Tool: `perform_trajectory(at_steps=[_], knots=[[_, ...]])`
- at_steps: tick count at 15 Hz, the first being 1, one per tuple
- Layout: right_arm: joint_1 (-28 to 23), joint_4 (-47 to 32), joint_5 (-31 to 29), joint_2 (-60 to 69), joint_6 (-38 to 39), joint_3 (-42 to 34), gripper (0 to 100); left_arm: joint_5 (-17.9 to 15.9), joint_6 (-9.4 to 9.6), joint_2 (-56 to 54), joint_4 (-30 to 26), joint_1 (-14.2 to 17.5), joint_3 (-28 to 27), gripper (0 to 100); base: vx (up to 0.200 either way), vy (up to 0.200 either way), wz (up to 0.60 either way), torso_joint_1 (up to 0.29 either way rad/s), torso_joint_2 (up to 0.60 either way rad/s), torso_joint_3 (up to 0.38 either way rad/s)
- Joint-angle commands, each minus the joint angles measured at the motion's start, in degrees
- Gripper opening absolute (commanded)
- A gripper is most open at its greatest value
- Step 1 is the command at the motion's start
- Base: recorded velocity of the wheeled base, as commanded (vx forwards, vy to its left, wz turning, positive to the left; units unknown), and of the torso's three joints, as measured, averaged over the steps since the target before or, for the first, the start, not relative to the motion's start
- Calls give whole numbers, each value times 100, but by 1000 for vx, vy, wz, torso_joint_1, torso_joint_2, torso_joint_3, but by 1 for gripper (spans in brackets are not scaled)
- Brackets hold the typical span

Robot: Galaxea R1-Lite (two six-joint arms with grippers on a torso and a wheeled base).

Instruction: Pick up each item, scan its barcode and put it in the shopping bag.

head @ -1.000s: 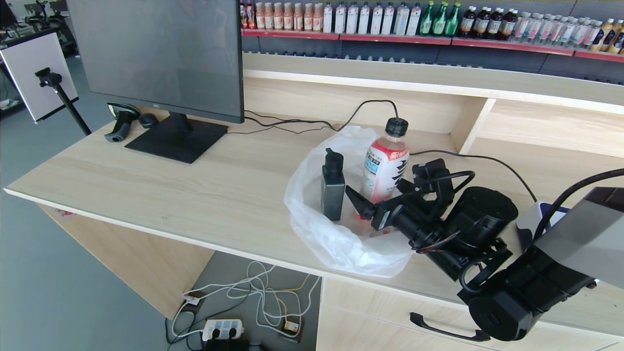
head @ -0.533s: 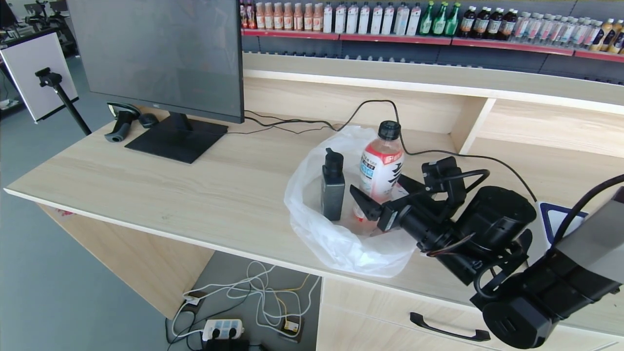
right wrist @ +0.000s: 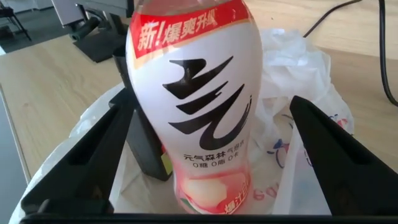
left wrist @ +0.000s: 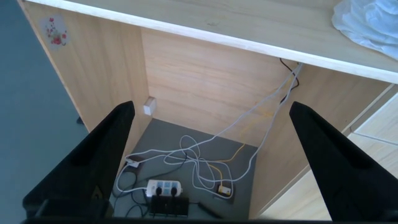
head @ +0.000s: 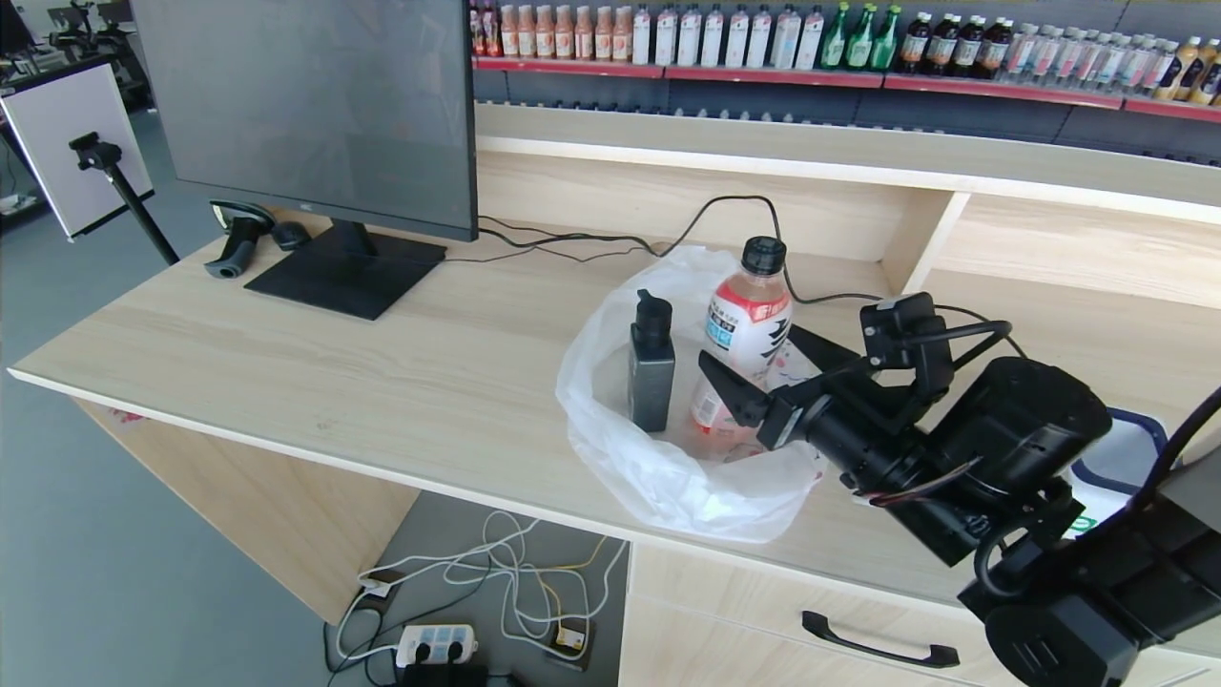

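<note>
Bottle [head: 749, 329] between spread right jaws, untouched

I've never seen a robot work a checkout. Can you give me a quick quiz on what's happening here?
1. True or false: the pink drink bottle stands upright in the shopping bag.
2. What stands beside it in the bag? A) black pump bottle B) green can C) cereal box
3. Fill in: the right gripper, either side of the drink bottle, is ___.
Key: 1 true; 2 A; 3 open.
</note>
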State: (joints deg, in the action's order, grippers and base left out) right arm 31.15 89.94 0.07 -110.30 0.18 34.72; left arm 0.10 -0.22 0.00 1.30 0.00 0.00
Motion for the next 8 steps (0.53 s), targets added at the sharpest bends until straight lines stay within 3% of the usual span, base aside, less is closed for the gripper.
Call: perform_trajectory(at_steps=[1, 6, 8], knots=[[5, 6, 1, 307, -1, -158, 100, -1, -4, 9, 1, 0, 0, 100, 0, 0, 0, 0, 0, 0], [5, 6, 1, 967, -9, -835, 100, -1, -13, 9, 1, 0, 0, 100, 0, 0, 0, 0, 0, 0], [-12, 6, 10, 1476, -27, -1565, 100, -1, -22, 9, 1, 0, 0, 100, 0, 0, 0, 0, 0, 0]])
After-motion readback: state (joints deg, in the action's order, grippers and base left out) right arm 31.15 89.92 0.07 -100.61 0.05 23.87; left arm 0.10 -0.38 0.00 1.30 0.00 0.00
